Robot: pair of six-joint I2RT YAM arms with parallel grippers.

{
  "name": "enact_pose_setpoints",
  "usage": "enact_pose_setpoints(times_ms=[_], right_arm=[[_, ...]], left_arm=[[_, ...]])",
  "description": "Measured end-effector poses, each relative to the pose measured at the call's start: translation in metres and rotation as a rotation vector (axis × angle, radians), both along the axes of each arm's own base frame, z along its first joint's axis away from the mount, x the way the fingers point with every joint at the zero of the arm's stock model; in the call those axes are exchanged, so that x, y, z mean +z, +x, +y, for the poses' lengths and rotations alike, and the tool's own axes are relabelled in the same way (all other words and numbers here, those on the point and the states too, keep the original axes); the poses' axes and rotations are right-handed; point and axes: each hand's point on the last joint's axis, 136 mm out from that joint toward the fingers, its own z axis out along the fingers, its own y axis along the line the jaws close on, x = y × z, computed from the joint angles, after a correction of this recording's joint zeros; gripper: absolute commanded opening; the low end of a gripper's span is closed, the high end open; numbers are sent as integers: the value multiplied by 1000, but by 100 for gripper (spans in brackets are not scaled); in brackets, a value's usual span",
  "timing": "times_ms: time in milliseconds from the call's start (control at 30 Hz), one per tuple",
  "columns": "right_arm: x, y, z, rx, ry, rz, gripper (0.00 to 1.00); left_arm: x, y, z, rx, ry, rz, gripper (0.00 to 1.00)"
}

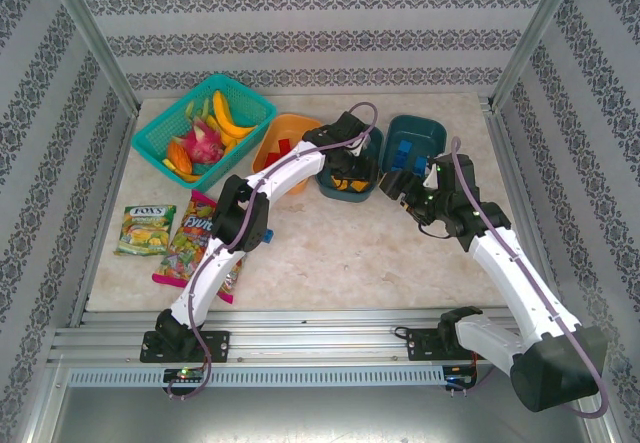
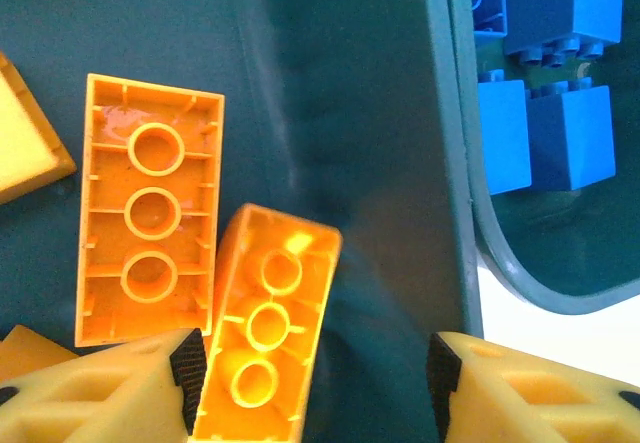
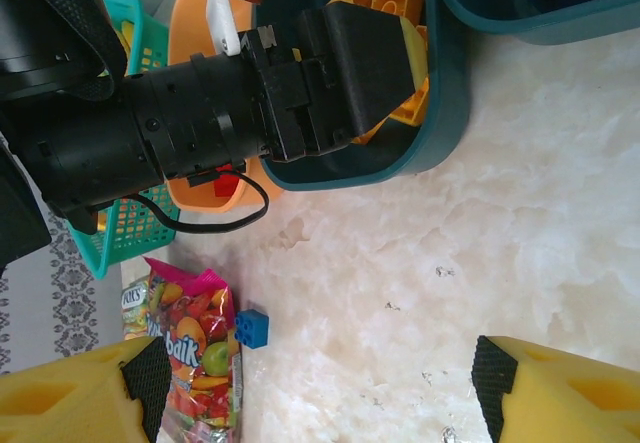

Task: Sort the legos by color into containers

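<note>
Patterned walls stand round a pale stone worktop (image 1: 340,253). The left hand (image 2: 312,373) is down inside the middle teal tub (image 2: 380,163), with its fingers about half apart and gripping nothing. A tilted orange brick (image 2: 265,328) lies between them, leaning on a flat orange brick (image 2: 150,213). One finger pad (image 2: 188,368) may be touching the tilted brick, but it is hard to tell. If it is, lifting could drag that brick up and tip it over the wall toward the blue bricks (image 2: 570,133) in the next teal tub (image 2: 500,253). The right hand (image 3: 320,373) hangs wide open and empty over the worktop. One stray blue brick (image 3: 252,328) lies just beside a candy bag (image 3: 190,353), so a grab there could pinch the bag too.
</note>
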Motion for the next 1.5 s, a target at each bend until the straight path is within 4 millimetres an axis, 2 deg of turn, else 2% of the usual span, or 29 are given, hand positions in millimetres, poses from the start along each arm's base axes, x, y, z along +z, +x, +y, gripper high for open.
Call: enact_pose_setpoints(times_ms=[167,233,333,400,500,600,667,767,1000,1067,1167,1367,1500], right_arm=[[0,0,2,20,-39,-9,80],[4,0,9,50,-63,-22,80],[11,0,25,110,-97,-50,79],[12,-1,37,152,-117,-63,79],[6,-6,54,216,-152,-67,79],[-3,-13,71,275,-185,-56,79],[-11,-18,85,322,-210,-45,79],[-24,-25,111,397,-248,-24,78],[-60,-48,192,650,-366,-8,77],[-71,-53,216,745,-417,-31,78],[-86,-54,242,870,-497,-74,80],[-119,-38,261,1056,-660,-134,81],[-139,-30,268,1149,-727,-150,82]], left_arm=[[6,2,1,6,-1,-11,65],[16,4,3,16,-3,-31,65],[43,4,12,53,-10,-63,66],[66,-1,24,93,-15,-82,67],[106,-13,57,181,-34,-111,69],[137,-31,105,299,-42,-138,71],[147,-46,141,382,-35,-151,71],[144,-74,187,485,9,-150,73],[121,-159,257,619,93,-124,73],[120,-185,276,658,92,-127,73],[124,-217,299,713,66,-147,74],[138,-270,338,810,1,-197,75],[143,-293,354,847,-24,-216,75]])
